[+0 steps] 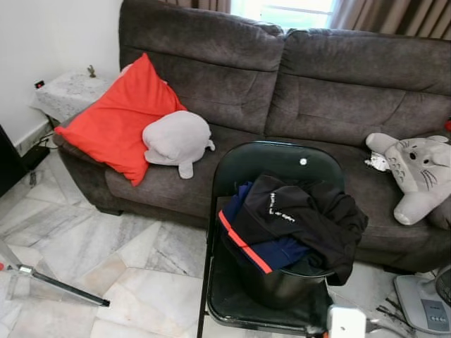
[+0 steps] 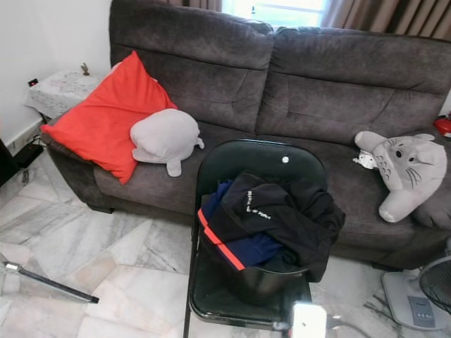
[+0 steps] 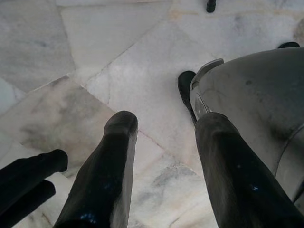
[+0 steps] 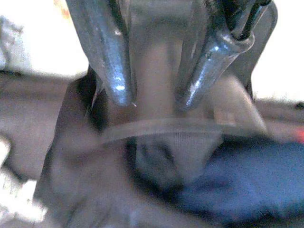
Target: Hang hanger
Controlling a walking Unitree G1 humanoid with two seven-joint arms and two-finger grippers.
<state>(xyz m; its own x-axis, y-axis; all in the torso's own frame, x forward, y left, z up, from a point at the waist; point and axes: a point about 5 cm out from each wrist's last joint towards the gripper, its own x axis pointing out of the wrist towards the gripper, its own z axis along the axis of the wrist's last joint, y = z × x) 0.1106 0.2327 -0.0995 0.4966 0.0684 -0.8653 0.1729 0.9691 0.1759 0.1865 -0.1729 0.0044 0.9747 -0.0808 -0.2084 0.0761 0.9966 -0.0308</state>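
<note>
In the right wrist view, which is blurred, my right gripper (image 4: 152,100) is open, with nothing between its fingers; the bucket's curved rim crosses just past the fingertips. Beyond it is a black folding chair (image 1: 275,163) in front of the sofa. On the chair's seat a black bucket (image 1: 282,285) holds a black jacket (image 1: 303,215) and a blue garment with a red stripe (image 1: 243,243). My left gripper (image 3: 166,123) hangs low over the marble floor, open, with nothing between its fingers.
A dark grey sofa (image 1: 338,84) carries a red cushion (image 1: 120,120), a grey plush (image 1: 176,141) and a cat-like plush (image 1: 419,172). A fan base (image 1: 423,303) stands at the right. A thin black pole (image 1: 60,285) lies on the floor at the left. A side table (image 1: 70,91) stands beside the sofa.
</note>
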